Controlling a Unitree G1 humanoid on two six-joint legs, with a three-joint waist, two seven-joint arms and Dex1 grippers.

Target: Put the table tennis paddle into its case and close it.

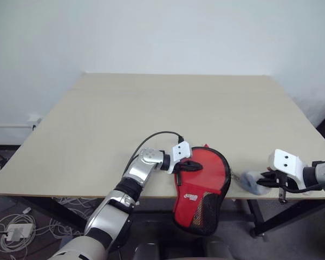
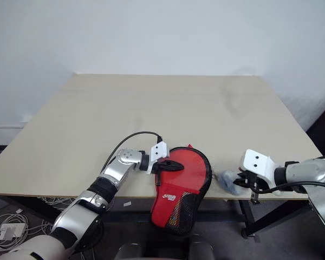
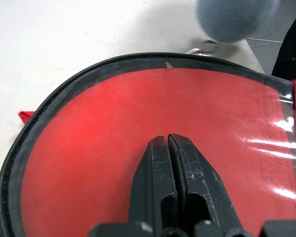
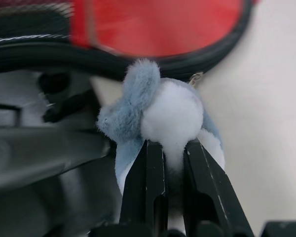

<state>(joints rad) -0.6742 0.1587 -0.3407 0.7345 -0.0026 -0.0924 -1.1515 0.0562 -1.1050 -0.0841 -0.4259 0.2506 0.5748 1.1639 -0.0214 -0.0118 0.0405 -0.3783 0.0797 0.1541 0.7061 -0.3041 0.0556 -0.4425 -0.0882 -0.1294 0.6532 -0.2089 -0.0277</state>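
The red case (image 1: 206, 181) lies at the table's front edge, its black mesh end (image 1: 208, 208) hanging over the edge. My left gripper (image 1: 196, 165) is shut, its fingertips (image 3: 167, 140) resting on the case's smooth red face (image 3: 89, 143) inside the black rim. The table tennis paddle cannot be told apart from that red face, and no handle shows. To the case's right, my right gripper (image 4: 170, 145) is shut on a small blue-and-white plush charm (image 4: 170, 111). The charm hangs from a metal pull (image 4: 195, 77) at the case's rim.
The light wooden table (image 1: 179, 108) stretches back to a white wall. Its front edge runs just under both grippers. Cables and a power strip (image 1: 13, 232) lie on the floor to the left.
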